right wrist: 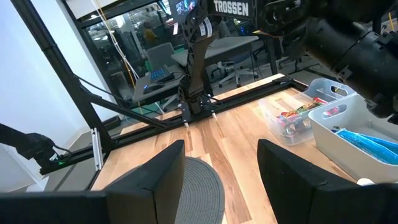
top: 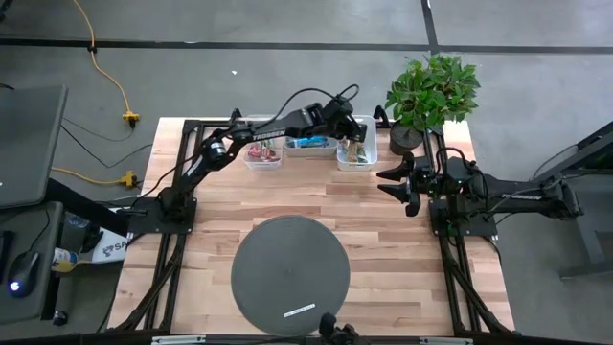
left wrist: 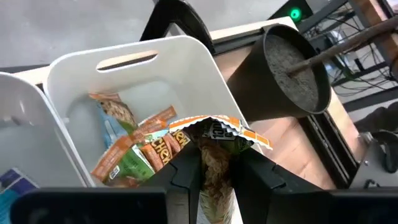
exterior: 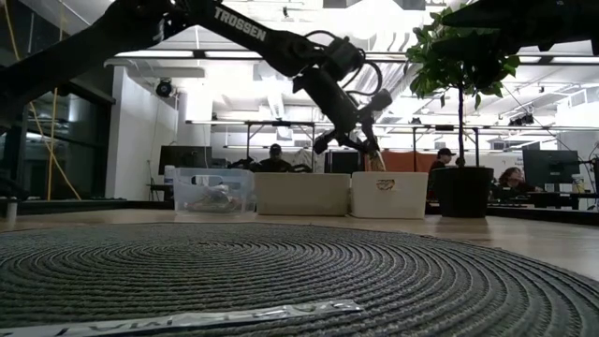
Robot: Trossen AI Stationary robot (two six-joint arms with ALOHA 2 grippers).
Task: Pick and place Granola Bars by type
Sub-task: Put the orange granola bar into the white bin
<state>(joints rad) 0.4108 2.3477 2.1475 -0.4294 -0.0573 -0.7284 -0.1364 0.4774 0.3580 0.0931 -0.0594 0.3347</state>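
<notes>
Bar in left gripper, over bin

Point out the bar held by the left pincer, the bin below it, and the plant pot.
held bar [left wrist: 214, 134], left wrist view, crimped wrapper end.
white bin [left wrist: 127, 59], left wrist view, wall by the handle slot.
plant pot [left wrist: 295, 74], left wrist view, soil surface.

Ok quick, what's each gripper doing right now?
Left gripper: shut on a brown-orange granola bar above the rightmost white bin.
Right gripper: open, empty.
</notes>
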